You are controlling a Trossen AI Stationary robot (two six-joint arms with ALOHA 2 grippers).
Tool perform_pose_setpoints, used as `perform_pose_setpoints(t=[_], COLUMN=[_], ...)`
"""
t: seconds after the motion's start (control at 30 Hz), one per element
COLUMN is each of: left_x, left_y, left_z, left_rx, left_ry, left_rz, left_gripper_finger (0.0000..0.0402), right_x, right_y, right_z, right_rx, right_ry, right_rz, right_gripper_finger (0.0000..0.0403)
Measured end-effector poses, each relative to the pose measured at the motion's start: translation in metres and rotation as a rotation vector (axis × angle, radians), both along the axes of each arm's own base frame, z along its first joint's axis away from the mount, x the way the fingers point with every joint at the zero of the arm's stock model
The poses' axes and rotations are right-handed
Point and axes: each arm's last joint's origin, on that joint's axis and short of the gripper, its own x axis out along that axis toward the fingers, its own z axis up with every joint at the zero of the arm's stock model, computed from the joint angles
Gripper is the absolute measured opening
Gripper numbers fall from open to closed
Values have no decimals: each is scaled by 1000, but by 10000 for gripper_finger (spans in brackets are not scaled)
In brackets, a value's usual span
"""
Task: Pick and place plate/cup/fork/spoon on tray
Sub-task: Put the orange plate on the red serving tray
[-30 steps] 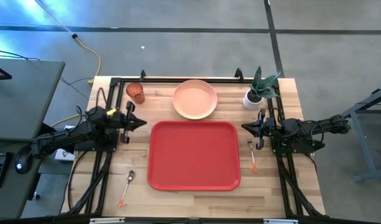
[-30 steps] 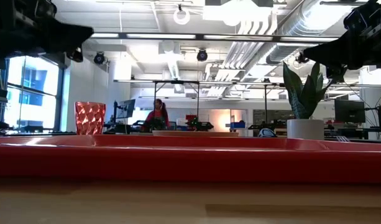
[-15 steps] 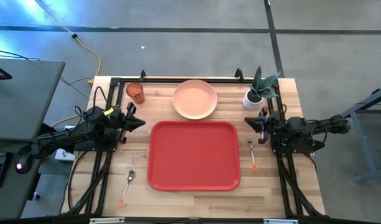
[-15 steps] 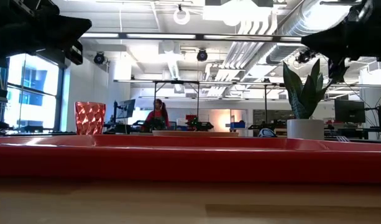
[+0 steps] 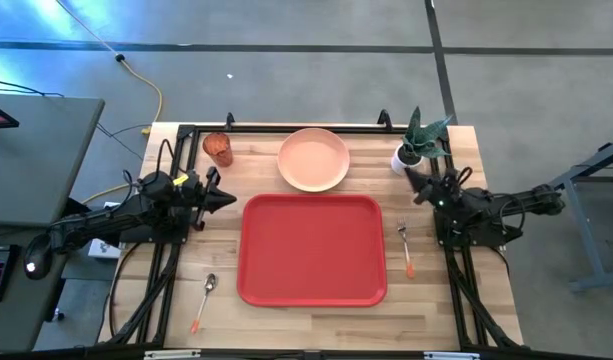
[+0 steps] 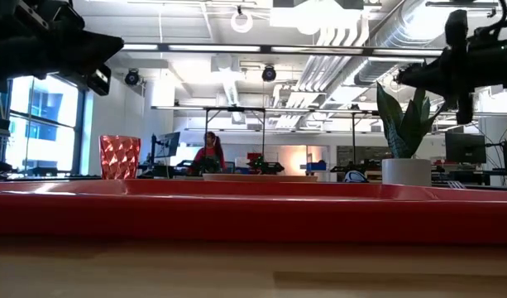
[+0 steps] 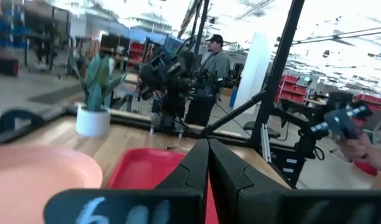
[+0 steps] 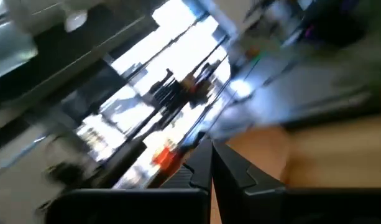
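Observation:
The red tray (image 5: 312, 250) lies at the table's middle. The peach-pink plate (image 5: 313, 159) rests on the table behind the tray. The red-orange cup (image 5: 218, 150) stands at the far left. The fork (image 5: 406, 249) lies right of the tray. The spoon (image 5: 204, 299) lies at the near left. My left gripper (image 5: 230, 198) hovers shut and empty left of the tray. My right gripper (image 5: 410, 177) is shut and empty above the table, beside the white pot.
A white pot with a green plant (image 5: 410, 150) stands at the far right corner, close to my right gripper. Black frame rails (image 5: 286, 127) run along the far edge and both sides. A person (image 7: 210, 59) stands beyond the table.
My right gripper has swung from beside the tray's right edge toward the table's far edge and the plant pot, turning as it went. My left gripper has stayed beside the tray, shut. Nothing on the table has moved.

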Motion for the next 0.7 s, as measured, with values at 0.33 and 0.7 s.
perform_pose_setpoints(t=[0.33, 0.7], left_x=[3, 5], left_y=[-4, -11], left_z=[-8, -12], left_rx=[-108, -118], left_ry=[84, 120], left_rz=[2, 40], left_gripper_finger=[3, 0], right_x=[34, 128], right_y=[29, 48], right_z=[-11, 11], right_rx=[75, -258], right_ry=[40, 410], right_rz=[259, 69], right_gripper_finger=[0, 0])
